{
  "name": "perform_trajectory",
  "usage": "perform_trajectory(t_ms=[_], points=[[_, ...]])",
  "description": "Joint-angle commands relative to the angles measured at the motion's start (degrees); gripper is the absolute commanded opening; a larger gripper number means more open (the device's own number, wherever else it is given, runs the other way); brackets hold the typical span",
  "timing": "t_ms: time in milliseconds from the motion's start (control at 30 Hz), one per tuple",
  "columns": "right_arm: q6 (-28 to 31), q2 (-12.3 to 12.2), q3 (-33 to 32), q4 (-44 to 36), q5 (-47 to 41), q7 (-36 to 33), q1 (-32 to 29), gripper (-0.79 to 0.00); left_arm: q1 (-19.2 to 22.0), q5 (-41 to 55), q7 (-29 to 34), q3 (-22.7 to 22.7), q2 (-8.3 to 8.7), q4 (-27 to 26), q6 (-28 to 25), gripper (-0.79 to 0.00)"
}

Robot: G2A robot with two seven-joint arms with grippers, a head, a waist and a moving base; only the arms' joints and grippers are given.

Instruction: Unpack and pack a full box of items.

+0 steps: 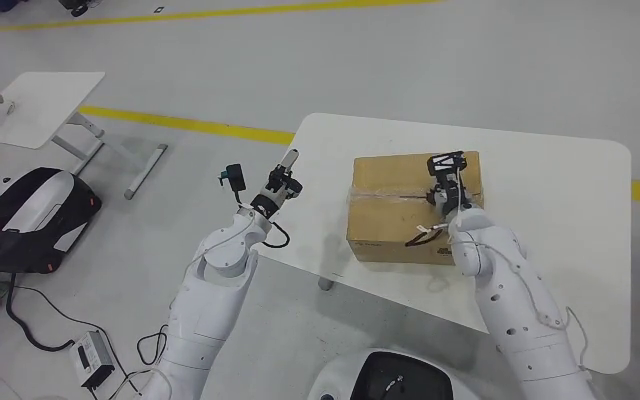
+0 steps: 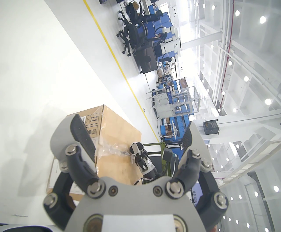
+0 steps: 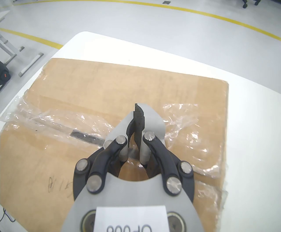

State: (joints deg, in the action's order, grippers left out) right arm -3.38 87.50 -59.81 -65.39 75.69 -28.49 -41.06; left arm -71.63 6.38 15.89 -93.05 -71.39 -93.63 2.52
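Cardboard box (image 3: 92, 87) sits beneath the closed right end effector (image 3: 137, 116).

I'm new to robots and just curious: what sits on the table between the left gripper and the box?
Nothing. The top view shows a bare stretch of white table between the open left gripper and the box.

**A:** Super bright everywhere, light comes from the ceiling lamps (image 2: 262, 19), and the far hall (image 2: 186, 26) blows out to white glare.

**B:** Yep. Tape (image 3: 180, 123) on the box (image 3: 109, 83) glints too, shadows on the table (image 1: 560, 190) are soft, and the floor line (image 3: 219, 15) bows near wrist-view edges.
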Motion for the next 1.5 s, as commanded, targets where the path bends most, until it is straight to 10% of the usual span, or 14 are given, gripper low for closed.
perform_trajectory(t_ms=[0, 567, 1067, 1467], points=[[-0.8, -0.5, -1.1, -2.9, 1.4, -1.4, -1.7, -0.785, 0.0, 0.0, 0.0, 0.0, 0.0, 0.0, 0.0, 0.0], [6.8, -2.1, -3.1, -24.1, 5.7, 1.0, -10.2, -0.785, 0.0, 0.0, 0.0, 0.0, 0.0, 0.0, 0.0, 0.0], [22.9, 6.3, 16.1, 14.0, -9.0, 15.5, 12.4, -0.785, 0.0, 0.0, 0.0, 0.0, 0.0, 0.0, 0.0, 0.0], [21.2, 10.2, 19.2, 29.5, -11.5, 18.3, 16.6, -0.785, 0.0, 0.0, 0.0, 0.0, 0.0, 0.0, 0.0, 0.0]])
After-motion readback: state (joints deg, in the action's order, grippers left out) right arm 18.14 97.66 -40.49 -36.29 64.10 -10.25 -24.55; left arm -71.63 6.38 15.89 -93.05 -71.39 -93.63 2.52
